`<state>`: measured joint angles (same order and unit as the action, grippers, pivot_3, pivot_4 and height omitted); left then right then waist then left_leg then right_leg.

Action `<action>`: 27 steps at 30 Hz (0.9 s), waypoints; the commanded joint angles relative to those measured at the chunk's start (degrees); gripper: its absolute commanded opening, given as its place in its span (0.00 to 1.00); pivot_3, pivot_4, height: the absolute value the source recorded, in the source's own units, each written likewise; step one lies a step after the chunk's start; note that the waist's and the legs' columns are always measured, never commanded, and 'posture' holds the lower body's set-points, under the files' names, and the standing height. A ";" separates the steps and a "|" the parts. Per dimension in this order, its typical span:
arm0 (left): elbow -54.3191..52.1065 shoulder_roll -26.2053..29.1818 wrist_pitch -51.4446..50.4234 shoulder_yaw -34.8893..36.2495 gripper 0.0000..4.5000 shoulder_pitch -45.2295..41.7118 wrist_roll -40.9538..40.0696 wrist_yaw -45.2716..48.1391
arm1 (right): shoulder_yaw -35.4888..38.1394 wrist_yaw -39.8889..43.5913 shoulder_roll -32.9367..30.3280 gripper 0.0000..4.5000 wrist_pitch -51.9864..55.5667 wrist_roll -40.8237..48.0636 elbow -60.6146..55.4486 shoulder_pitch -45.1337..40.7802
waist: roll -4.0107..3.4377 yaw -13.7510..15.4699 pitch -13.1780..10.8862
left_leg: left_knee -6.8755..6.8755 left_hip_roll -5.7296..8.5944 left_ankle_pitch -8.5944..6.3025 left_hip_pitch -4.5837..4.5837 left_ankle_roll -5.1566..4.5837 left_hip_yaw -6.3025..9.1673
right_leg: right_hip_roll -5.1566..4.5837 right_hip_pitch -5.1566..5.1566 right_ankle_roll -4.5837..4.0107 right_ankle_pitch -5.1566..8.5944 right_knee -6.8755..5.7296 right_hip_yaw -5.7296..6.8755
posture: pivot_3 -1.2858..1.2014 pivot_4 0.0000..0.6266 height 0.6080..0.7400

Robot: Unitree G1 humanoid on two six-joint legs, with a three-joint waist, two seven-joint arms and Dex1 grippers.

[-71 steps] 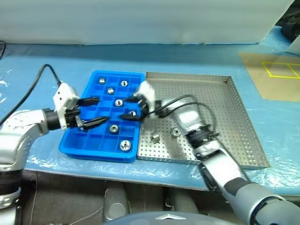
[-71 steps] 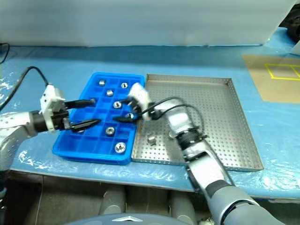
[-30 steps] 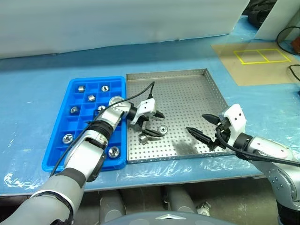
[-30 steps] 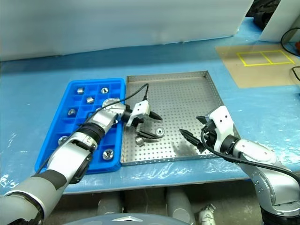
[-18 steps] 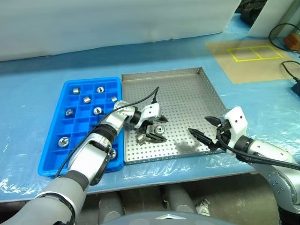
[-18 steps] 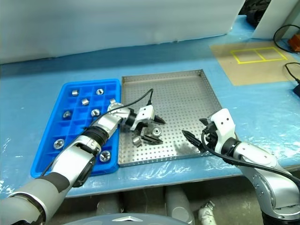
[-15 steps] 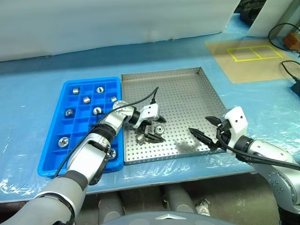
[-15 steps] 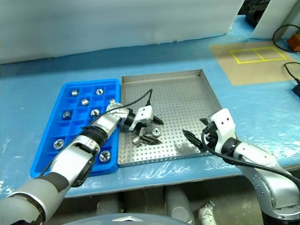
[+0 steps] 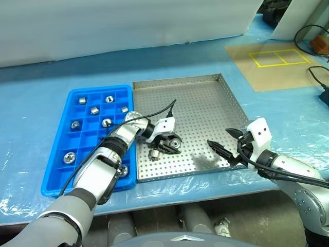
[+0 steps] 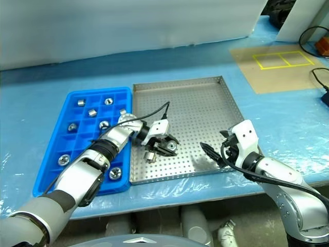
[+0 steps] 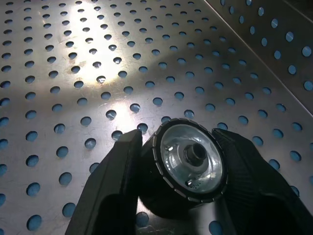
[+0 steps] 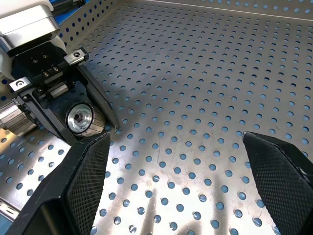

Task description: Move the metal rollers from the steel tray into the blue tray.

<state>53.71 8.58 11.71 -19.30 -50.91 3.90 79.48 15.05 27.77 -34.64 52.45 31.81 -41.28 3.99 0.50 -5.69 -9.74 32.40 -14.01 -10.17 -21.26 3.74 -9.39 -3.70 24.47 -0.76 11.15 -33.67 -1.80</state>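
Left hand point(image 9: 171, 145) grips 1 roller point(image 11: 190, 160) — over steel tray point(image 9: 205, 92).

Even, bright overhead light fills the head views, which are sharp at centre. The right claw point(image 9: 225, 147) throws a soft grey shadow onto the steel tray point(image 9: 205, 100) toward seven o'clock. In the left wrist view a white glare patch sits on the perforated floor at eleven o'clock; the nearest black fingers point(image 11: 110, 196) blur. Plastic film on the worktop point(image 9: 31, 92) glints at the edges.
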 commanded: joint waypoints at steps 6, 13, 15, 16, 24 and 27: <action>-12.45 -1.76 -11.62 6.18 0.50 0.30 -11.05 4.26 | -0.42 0.47 -0.98 0.99 -1.08 1.13 -1.99 -0.74 | 0.00 -0.03 -0.01 | 0.04 0.32 -0.07 -0.02 -0.13 -0.12 | -0.42 0.00 0.01 0.00 -0.01 0.02 | 0.25 0.24 1.00; -19.72 1.84 -16.92 7.81 0.50 0.20 -14.32 4.78 | -4.13 1.01 -0.72 0.99 -2.43 0.30 0.17 -3.05 | 0.00 -0.19 0.00 | 0.07 0.35 -0.15 0.00 -0.27 -0.23 | -0.50 0.00 0.02 0.01 -0.01 0.04 | 0.27 0.24 1.00; -21.89 3.75 -18.77 8.37 0.50 0.37 -15.38 4.94 | -4.97 1.30 -0.66 0.99 -2.91 0.19 0.98 -3.82 | -0.01 -0.18 -0.01 | 0.05 0.34 -0.15 0.00 -0.26 -0.23 | -0.49 0.01 0.04 0.01 -0.01 0.06 | 0.28 0.24 1.00; -23.09 4.83 -19.74 8.61 0.50 0.59 -15.87 4.97 | -5.38 1.52 -0.71 0.99 -3.19 0.08 1.55 -4.25 | -0.01 -0.09 -0.01 | 0.05 0.35 -0.15 -0.01 -0.26 -0.23 | -0.50 0.01 0.04 0.01 -0.01 0.07 | 0.28 0.24 1.00; -35.15 16.95 -28.28 13.06 0.50 5.29 -20.05 3.93 | -10.12 4.90 -0.72 0.99 -6.05 -0.59 7.87 -10.15 | -0.02 0.31 -0.01 | 0.00 0.34 -0.15 0.02 -0.25 -0.24 | -0.50 0.01 0.05 0.01 -0.02 0.10 | 0.34 0.24 1.00; -39.71 22.36 -31.35 16.15 0.50 8.20 -21.56 1.97 | -12.42 6.98 0.27 0.99 -8.27 -0.97 12.32 -14.52 | -0.02 0.52 -0.03 | -0.06 0.30 -0.11 0.05 -0.19 -0.23 | -0.49 0.02 0.05 0.02 -0.06 0.14 | 0.38 0.24 1.00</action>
<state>17.84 29.50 -18.28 -6.08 -42.59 -15.72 82.37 2.98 33.66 -34.82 46.51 31.15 -29.48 -8.71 0.48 -5.17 -9.76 32.33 -13.73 -10.25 -21.20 3.61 -9.63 -4.19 24.50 -0.71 11.17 -33.76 -1.67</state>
